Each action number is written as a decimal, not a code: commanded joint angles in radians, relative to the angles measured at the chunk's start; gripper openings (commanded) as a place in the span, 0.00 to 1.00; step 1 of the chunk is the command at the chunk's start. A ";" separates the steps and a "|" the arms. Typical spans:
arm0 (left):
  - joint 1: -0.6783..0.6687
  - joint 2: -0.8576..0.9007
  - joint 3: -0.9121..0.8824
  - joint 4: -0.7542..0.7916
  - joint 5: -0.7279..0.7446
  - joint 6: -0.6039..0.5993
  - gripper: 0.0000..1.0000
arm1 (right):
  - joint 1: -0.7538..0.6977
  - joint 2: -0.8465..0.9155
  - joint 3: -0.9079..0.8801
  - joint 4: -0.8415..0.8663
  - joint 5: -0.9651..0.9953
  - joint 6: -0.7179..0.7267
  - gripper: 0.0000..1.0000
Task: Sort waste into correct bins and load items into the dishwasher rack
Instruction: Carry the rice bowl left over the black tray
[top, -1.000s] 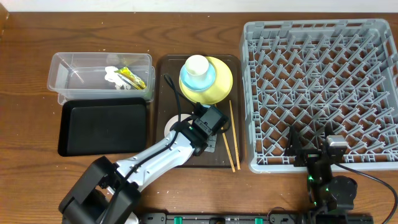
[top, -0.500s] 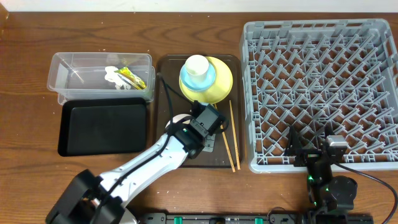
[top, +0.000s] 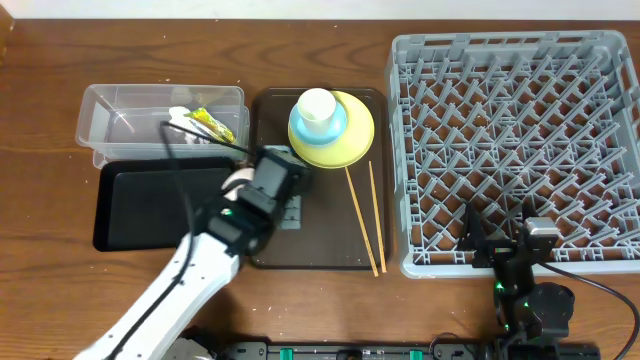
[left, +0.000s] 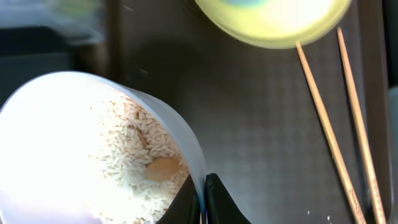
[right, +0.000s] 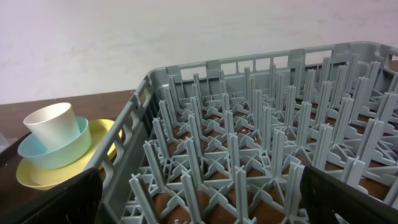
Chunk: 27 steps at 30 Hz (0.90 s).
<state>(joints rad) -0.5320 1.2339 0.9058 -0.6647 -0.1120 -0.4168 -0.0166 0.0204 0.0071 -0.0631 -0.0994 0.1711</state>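
Observation:
My left gripper (top: 262, 178) (left: 203, 200) is shut on the rim of the white bowl (top: 237, 181) (left: 93, 149), one finger inside and one outside. The bowl holds white rice crumbs (left: 134, 168) and hangs over the left edge of the brown serving tray (top: 320, 240). The yellow plate (top: 350, 135) carries the light blue dish (top: 303, 130) and the white cup (top: 317, 105). Two chopsticks (top: 364, 222) (left: 323, 130) lie on the tray. My right gripper (top: 505, 245) (right: 202, 208) stands open at the near edge of the dishwasher rack (top: 520, 140) (right: 249, 155).
The clear tub (top: 115, 105) at the back left holds a white tissue (top: 180, 122) and a snack wrapper (top: 212, 124). The glossy black tray (top: 150, 205) lies in front of it, just left of the held bowl.
My left arm has swung left with the bowl, from the tray's middle to its left edge. Both chopsticks lie as before. The right arm has not moved.

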 joint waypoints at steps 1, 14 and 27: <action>0.089 -0.051 0.037 -0.009 -0.012 0.020 0.07 | -0.010 0.000 -0.002 -0.004 0.002 -0.015 0.99; 0.354 0.026 0.032 -0.016 0.104 0.076 0.06 | -0.010 0.000 -0.002 -0.004 0.002 -0.015 0.99; 0.357 0.134 0.031 -0.076 0.105 0.084 0.06 | -0.010 0.000 -0.002 -0.004 0.002 -0.015 0.99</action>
<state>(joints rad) -0.1795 1.3617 0.9058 -0.7227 -0.0059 -0.3569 -0.0166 0.0204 0.0071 -0.0635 -0.0994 0.1711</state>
